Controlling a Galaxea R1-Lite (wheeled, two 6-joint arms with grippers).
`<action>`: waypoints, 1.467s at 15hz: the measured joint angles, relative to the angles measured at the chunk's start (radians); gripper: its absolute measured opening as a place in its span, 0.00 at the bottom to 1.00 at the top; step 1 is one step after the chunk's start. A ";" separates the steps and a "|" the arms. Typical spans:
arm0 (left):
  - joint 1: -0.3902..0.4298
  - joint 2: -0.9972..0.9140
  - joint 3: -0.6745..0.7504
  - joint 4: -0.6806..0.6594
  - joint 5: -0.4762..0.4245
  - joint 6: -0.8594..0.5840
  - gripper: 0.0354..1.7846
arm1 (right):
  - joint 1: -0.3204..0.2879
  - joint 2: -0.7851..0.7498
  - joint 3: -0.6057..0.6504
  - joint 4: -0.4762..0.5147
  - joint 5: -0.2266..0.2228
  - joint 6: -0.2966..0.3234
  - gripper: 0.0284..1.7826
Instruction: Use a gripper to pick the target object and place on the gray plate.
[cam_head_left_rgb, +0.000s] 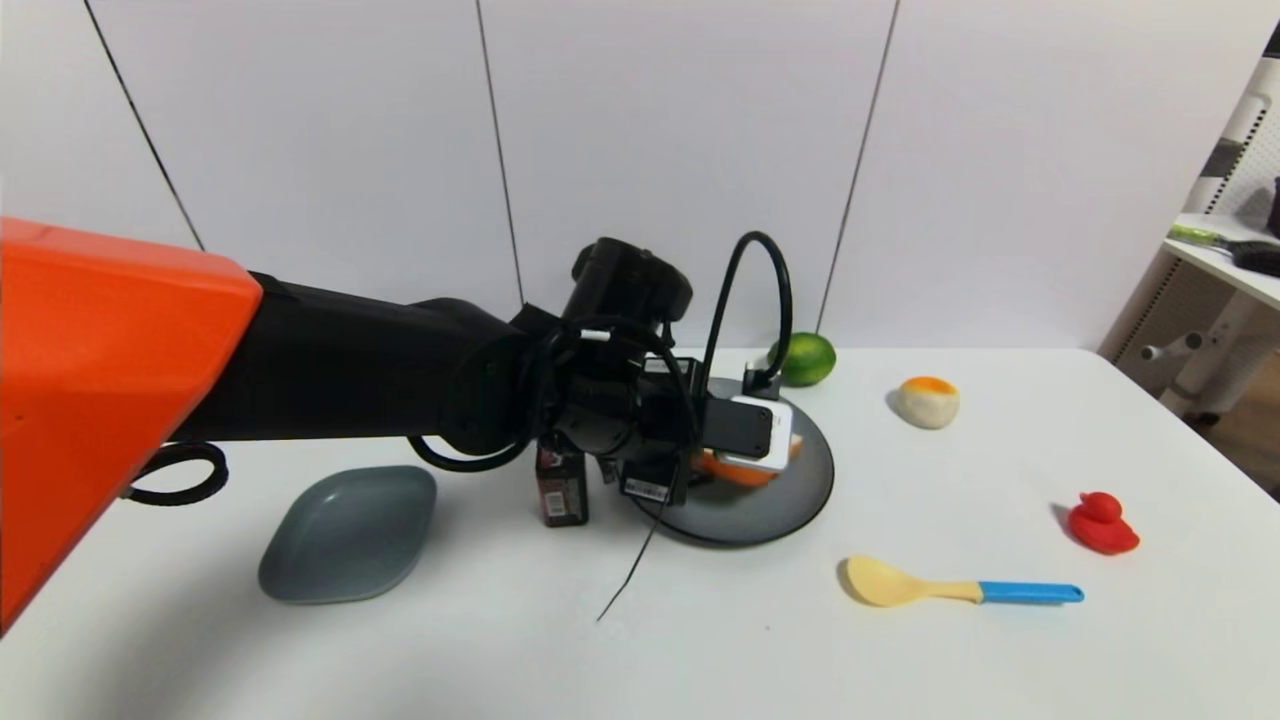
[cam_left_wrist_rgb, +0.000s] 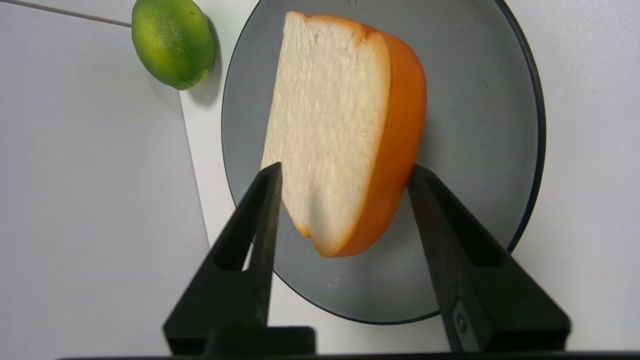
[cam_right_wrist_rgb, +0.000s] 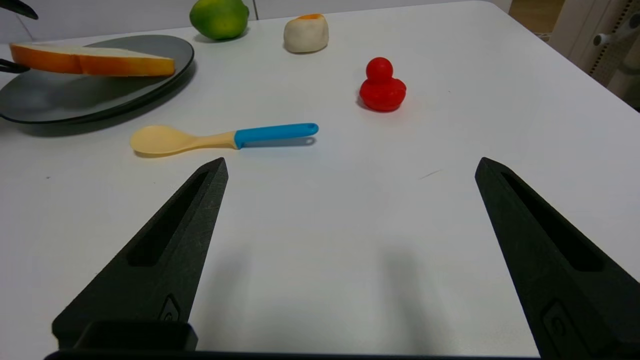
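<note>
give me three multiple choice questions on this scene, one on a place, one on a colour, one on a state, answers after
1. Where is the bread slice?
A. over the gray plate
B. in the blue-gray dish
C. beside the red duck

2. What colour is the spoon's handle?
A. red
B. blue
C. green

3. How does the left gripper stand at the bread slice?
A. clamped shut, far from it
B. open, a finger on each side of it
C. gripping the lime

Answers:
1. A: the left wrist view shows gray plate all around the slice.
2. B: a blue handle joins a pale yellow bowl.
3. B: gaps show between both fingers and the slice. The right gripper hangs open over bare table.
</note>
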 joint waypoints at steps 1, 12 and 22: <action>0.000 -0.009 0.000 0.017 0.000 0.002 0.60 | 0.000 0.000 0.000 0.000 0.000 0.000 0.96; 0.023 -0.414 0.081 0.234 0.069 -0.112 0.87 | 0.000 0.000 0.000 0.000 0.000 0.000 0.96; 0.344 -1.217 0.827 0.077 0.148 -0.569 0.93 | 0.000 0.000 0.000 0.000 0.000 0.000 0.96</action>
